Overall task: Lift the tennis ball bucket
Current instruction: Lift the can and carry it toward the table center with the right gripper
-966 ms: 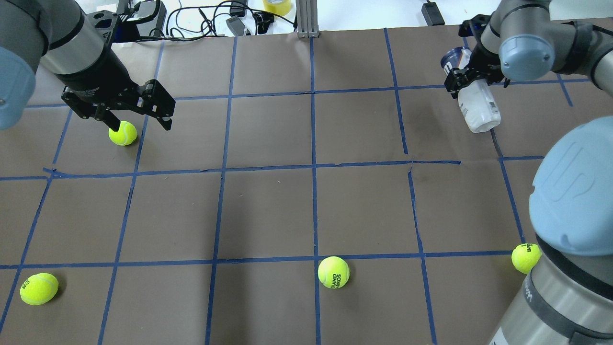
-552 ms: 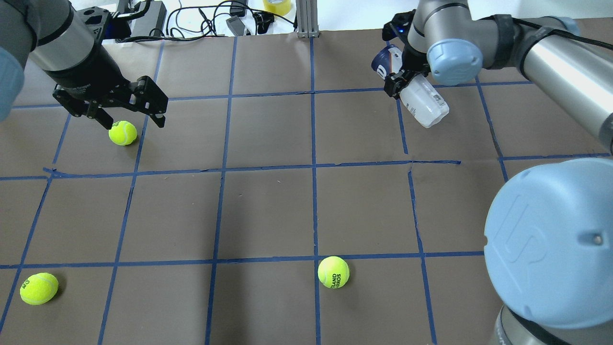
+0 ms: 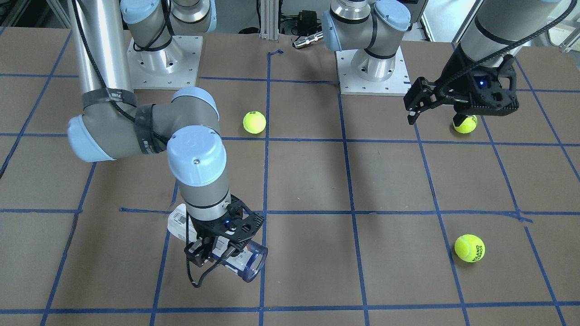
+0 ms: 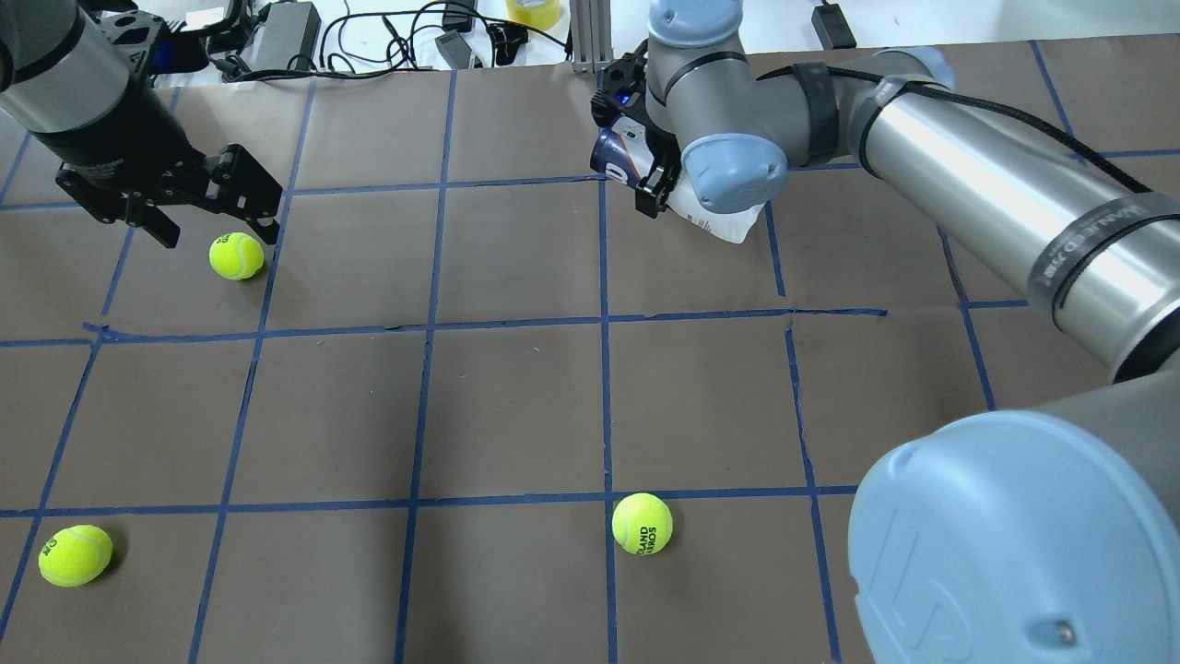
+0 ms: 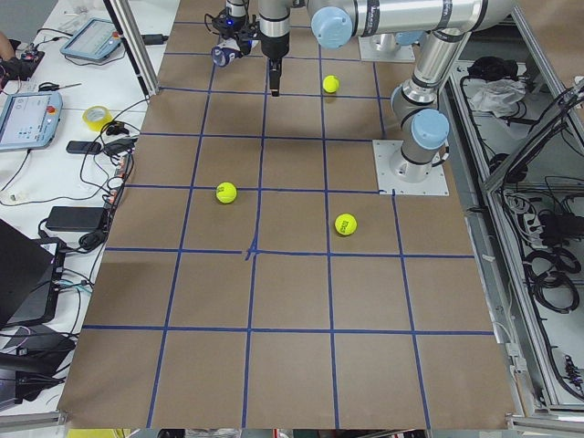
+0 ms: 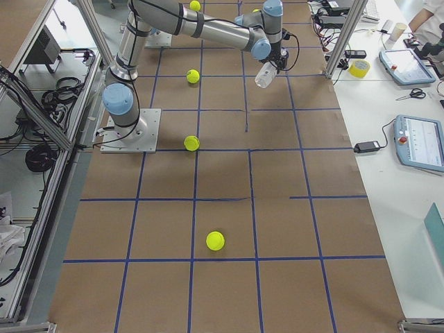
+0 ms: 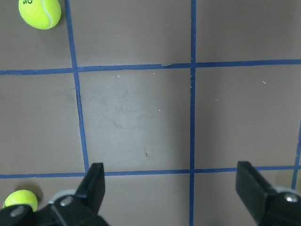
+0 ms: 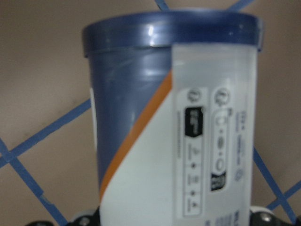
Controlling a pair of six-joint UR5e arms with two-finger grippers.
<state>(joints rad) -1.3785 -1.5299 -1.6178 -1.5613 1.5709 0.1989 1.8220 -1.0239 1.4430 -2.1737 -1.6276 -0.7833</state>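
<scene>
My right gripper (image 4: 651, 187) is shut on the tennis ball bucket (image 4: 619, 155), a slim can with a navy band and a white label. It holds the can tilted above the table, at the far middle. In the front-facing view the gripper (image 3: 216, 253) clamps the can (image 3: 247, 261) around its middle. The can fills the right wrist view (image 8: 188, 117). It also shows in the left side view (image 5: 222, 55) and the right side view (image 6: 263, 73). My left gripper (image 4: 217, 229) is open and empty, just beyond a tennis ball (image 4: 236, 255) at the far left. Its fingers (image 7: 96, 181) stand wide apart.
Two more tennis balls lie near the front, one in the middle (image 4: 642, 523) and one at the left (image 4: 74, 555). Cables and a tape roll (image 4: 535, 11) lie past the far edge. My right arm's elbow (image 4: 1014, 535) looms at the front right.
My right arm has swung the can from the far right to the far middle. My left gripper has drifted left and back from the ball, still open.
</scene>
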